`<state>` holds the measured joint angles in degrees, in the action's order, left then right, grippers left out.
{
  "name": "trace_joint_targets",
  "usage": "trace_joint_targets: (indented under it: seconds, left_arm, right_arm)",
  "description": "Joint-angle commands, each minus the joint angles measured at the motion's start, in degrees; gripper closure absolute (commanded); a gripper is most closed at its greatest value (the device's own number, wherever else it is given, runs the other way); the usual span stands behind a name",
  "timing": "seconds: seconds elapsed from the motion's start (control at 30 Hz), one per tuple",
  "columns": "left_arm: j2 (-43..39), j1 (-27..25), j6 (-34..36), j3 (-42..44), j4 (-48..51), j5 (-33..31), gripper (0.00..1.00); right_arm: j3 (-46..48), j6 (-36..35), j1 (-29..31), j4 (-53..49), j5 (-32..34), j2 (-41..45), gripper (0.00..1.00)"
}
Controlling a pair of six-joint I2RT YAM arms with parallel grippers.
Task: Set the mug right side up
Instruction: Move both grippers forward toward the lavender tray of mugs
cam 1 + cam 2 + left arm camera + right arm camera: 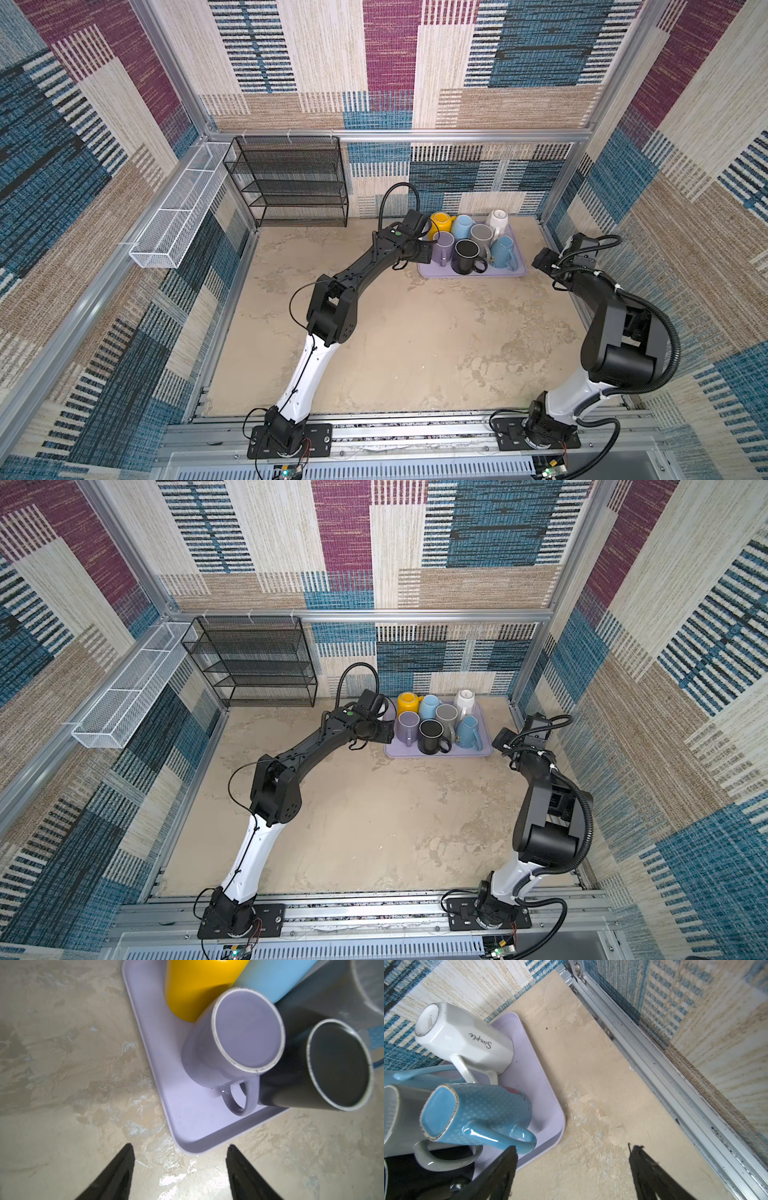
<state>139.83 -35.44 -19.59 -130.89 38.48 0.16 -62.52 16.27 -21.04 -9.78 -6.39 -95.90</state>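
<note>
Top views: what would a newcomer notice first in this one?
A lilac tray at the table's far right, crowded with mugs, the yellow mug brightest. The left gripper and right gripper flank it, both open. A black wire shelf stands at the back left.

**Mugs standing bottom-up on the tray**

Your round lilac ceramic mug (232, 1043) stands upside down near the front-left corner of the shallow lilac plastic tray (187, 1122). Its flat base, ringed in pale unglazed clay, faces up and its handle points to the tray's front edge. Just beside it you have the glossy black mug (338, 1066), probably inverted too, though its dark top is hard to read. The white faceted mug (463, 1039) lettered "Simple" and the dotted blue square-based mug (477, 1111) also sit base-up.
</note>
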Motion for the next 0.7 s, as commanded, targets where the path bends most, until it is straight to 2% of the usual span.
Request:
trace_joint_targets:
  seconds: [0.0,0.23,0.67]
  left_arm:
    - [1.97,-0.50,-2.17,-2.41,1.68,-2.99,0.38]
    - [7.01,-0.67,-3.88,-7.48,3.53,-3.05,0.52]
    - [10.53,-0.60,-5.51,-9.08,3.47,-3.30,0.63]
  right_arm:
    - [-0.74,0.43,-0.10,1.52,-0.44,-0.58,0.15]
    - [-0.96,-0.35,-0.76,1.35,0.08,-0.78,0.21]
    - [-2.03,-0.85,-1.12,1.43,-0.86,-2.30,0.30]
